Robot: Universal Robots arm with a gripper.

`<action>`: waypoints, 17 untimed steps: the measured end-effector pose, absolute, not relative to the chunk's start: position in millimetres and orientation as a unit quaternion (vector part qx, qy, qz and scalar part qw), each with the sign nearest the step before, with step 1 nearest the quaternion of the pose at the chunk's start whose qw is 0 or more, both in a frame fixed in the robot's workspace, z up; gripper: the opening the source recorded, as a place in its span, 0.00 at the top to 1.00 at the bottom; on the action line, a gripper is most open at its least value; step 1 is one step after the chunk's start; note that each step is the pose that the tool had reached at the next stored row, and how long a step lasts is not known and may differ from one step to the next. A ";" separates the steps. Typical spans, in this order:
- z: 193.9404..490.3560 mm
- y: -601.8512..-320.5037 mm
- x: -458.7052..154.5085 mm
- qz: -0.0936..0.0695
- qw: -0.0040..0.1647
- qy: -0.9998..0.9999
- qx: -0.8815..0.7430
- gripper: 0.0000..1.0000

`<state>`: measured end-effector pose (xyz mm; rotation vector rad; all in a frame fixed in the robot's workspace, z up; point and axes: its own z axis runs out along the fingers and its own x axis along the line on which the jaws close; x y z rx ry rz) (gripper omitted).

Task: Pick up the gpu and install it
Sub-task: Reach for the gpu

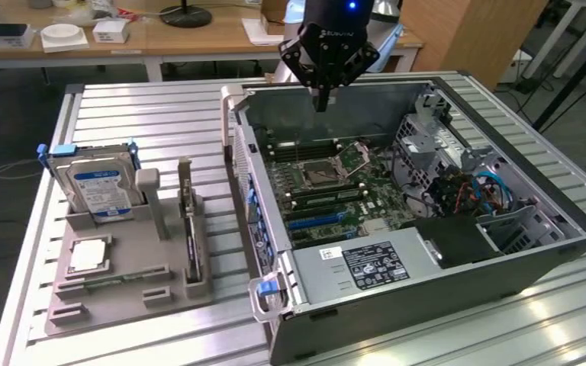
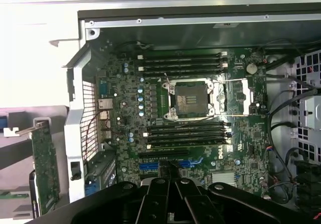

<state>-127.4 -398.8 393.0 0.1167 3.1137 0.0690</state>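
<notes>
The gpu (image 1: 191,244) is a thin dark card standing on edge in a grey holder (image 1: 120,286) at the exterior view's left, beside the open computer case (image 1: 537,263). In the wrist view the gpu (image 2: 45,163) shows a pale metal bracket at one end. My gripper (image 1: 322,103) hangs shut and empty above the far side of the case, well away from the card. From the wrist, the gripper (image 2: 168,171) sits over the motherboard (image 2: 200,148), just above a blue expansion slot (image 2: 186,163).
The holder also carries a silver hard drive (image 1: 98,187) with a blue-white label and a processor chip (image 1: 88,255). Inside the case are the empty processor socket (image 2: 190,98), memory slots, a power supply (image 1: 375,263), a drive cage and cables (image 1: 476,191). A desk with clutter stands behind.
</notes>
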 end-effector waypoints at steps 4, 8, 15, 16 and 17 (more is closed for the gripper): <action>392.8 -398.8 -129.8 0.022 0.013 0.999 0.037 0.89; 392.5 -398.8 -132.3 0.022 0.012 0.999 0.037 0.89; 392.0 -398.8 -136.9 0.022 0.012 0.999 0.037 0.89; 391.9 -398.8 -137.6 0.022 0.012 0.999 0.037 0.89; 391.8 -398.8 -138.3 0.022 0.012 0.999 0.037 0.89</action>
